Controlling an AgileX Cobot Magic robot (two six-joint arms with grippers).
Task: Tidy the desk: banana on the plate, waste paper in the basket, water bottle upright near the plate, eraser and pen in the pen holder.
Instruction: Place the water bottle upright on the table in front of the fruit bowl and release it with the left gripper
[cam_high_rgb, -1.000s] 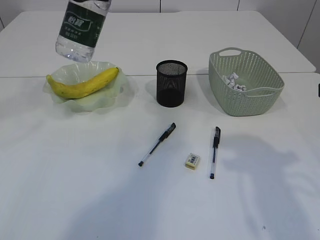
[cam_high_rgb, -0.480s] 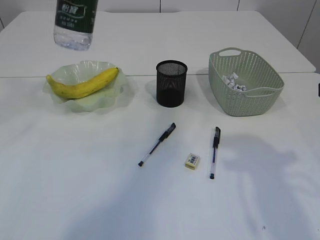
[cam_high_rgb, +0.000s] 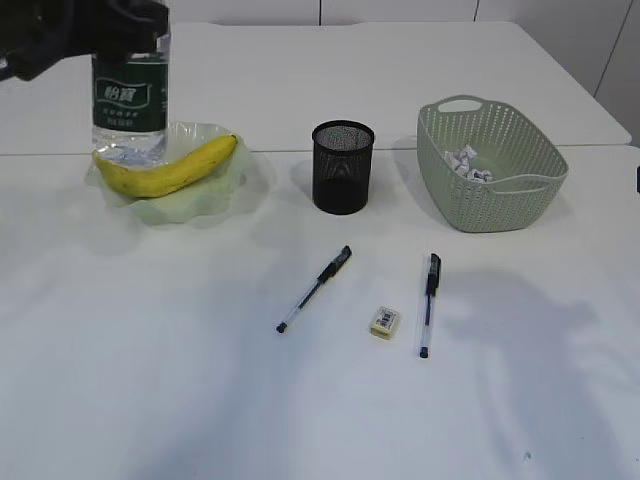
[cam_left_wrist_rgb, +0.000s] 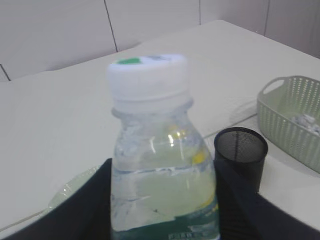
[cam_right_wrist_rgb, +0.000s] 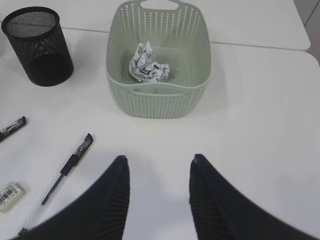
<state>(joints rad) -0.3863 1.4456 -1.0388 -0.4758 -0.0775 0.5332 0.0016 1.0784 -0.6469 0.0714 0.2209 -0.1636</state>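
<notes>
Left claw (cam_left_wrist_rgb: 162, 200) is clamped round the water bottle (cam_high_rgb: 130, 100), holding it upright in the air above the plate (cam_high_rgb: 215, 200) with the banana (cam_high_rgb: 170, 168), while right claw (cam_right_wrist_rgb: 157, 200) hangs open and empty.

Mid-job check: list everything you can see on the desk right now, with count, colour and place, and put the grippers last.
banana: one, yellow, lying in the plate
plate: one, pale green, ruffled, far left of the desk
water bottle: one, clear with dark green label and white cap, upright in the left gripper above the plate's far-left edge
pen holder: one, black mesh, centre back, nothing visible inside
basket: one, sage green, back right
waste paper: one crumpled white ball, inside the basket
pens: two, black and clear, one in front of the pen holder, one to its right
eraser: one, pale yellow, between the pens
left gripper: closed on the bottle
right gripper: open, empty, above the desk near the basket
</notes>
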